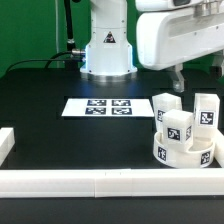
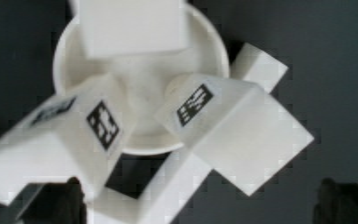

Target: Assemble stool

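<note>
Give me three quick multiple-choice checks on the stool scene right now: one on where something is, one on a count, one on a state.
1. Where does the marker board lie relative to the round seat?
A. toward the exterior view's left of it
B. on top of it
C. leaning against the border bar

2. How many block legs stand on the seat?
A. one
B. three
C. five

3. What is the state of the gripper?
A. shut on a leg
B. open, holding nothing
C. shut on the seat

Answers:
1. A: the board lies flat on the black table, left of the seat in the exterior view.
2. B: one leg, a second leg and a third leg stand up from the disc.
3. B: the fingers hang above the legs, apart from them.
</note>
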Controlling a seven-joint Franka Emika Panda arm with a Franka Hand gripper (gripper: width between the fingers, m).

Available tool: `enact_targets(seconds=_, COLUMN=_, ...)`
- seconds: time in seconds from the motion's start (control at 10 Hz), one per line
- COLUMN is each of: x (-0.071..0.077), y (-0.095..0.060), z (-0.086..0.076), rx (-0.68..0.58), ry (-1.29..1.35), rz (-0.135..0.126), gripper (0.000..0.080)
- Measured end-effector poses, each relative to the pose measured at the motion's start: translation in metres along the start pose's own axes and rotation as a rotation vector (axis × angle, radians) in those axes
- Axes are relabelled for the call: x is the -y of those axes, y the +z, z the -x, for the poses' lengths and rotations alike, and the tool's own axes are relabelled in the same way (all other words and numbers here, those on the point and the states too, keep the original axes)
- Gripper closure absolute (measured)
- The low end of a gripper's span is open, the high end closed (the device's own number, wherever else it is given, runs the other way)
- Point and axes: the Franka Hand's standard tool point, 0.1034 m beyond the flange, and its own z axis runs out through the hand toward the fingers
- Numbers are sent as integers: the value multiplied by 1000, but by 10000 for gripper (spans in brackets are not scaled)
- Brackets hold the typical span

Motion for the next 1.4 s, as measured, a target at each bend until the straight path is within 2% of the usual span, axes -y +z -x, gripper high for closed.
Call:
enact_targets(seconds=0.5, x=-1, y=4, z=3, rx=4, ry=-359, rz=2, gripper=150)
enact_targets(seconds=0.8, x=4, y=3, z=-2, rx=46, ry=-799, rz=48, gripper=150)
enact_targets(seconds=1.2, x=1, y=5, z=1, rx=58, ry=-1063, rz=39, gripper=150)
enact_targets(seconds=1.4, x=-3, y=4, z=0, rx=94, ry=-1429, rz=55, gripper=150)
